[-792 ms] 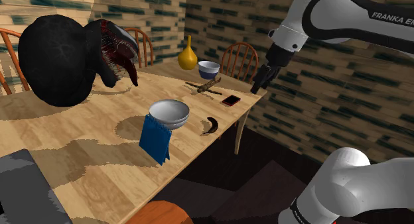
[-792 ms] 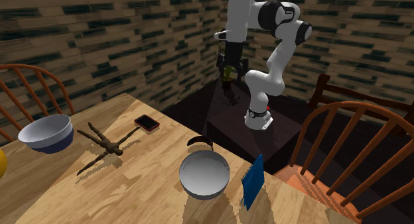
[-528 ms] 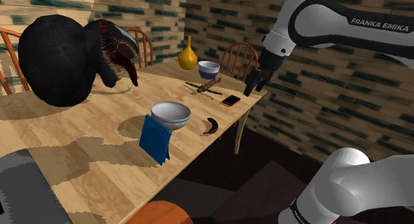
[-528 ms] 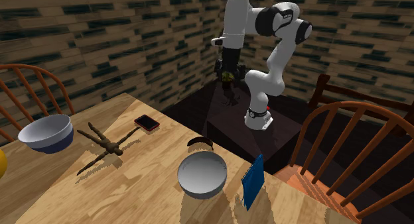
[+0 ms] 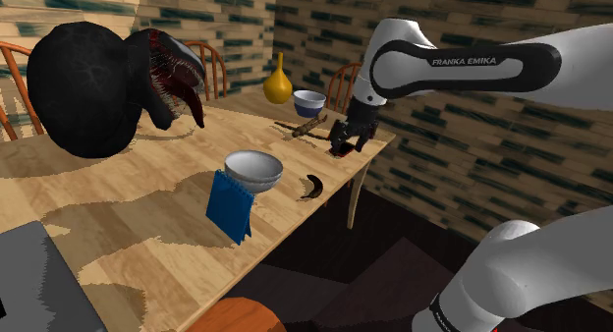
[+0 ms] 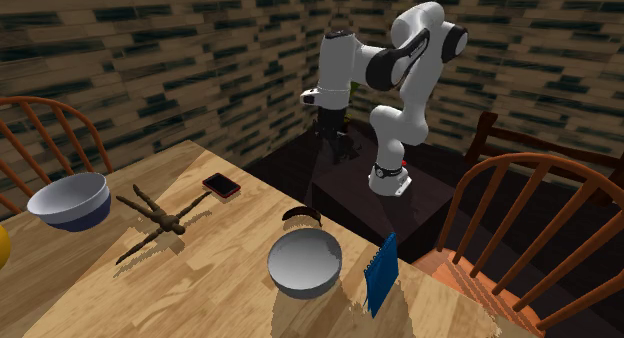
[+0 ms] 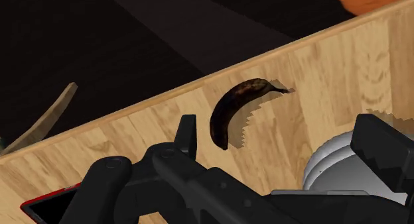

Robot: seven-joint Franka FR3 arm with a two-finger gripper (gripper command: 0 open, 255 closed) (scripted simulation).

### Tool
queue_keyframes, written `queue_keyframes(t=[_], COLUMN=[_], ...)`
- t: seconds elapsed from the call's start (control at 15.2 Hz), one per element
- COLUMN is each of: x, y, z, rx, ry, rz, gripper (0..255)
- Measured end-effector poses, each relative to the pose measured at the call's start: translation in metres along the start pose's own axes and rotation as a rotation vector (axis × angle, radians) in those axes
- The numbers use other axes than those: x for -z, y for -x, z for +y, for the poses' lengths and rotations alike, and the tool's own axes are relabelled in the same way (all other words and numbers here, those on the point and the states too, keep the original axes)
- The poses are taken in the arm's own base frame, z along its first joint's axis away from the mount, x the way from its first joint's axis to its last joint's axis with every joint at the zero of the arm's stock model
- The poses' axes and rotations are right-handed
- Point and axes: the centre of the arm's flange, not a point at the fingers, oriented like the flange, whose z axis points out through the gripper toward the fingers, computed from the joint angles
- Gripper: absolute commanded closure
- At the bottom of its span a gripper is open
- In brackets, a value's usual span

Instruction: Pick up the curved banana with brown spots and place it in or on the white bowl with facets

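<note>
Fingers apart and empty, the all-black two-finger gripper (image 5: 346, 146) hangs above the pale wooden table (image 5: 118, 222), where the dark, brown-mottled curved banana (image 7: 233, 111) lies flat beside the edge, near the faceted white bowl (image 5: 252, 169); a misjudged descent could nudge the slim fruit overboard

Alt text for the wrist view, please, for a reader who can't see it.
A dark brown, curved banana lies on a wooden table near its edge, just ahead of the open black fingers. A pale bowl sits beside it, partly behind one finger; a red-edged phone lies near the other.
</note>
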Motion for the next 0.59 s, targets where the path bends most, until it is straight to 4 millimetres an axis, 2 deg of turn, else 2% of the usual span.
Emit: queue_keyframes(t=[0.59], x=[-0.103], y=[-0.072], z=[0.001], rx=[-0.263], ry=[0.053], rz=[-0.060], gripper=[0])
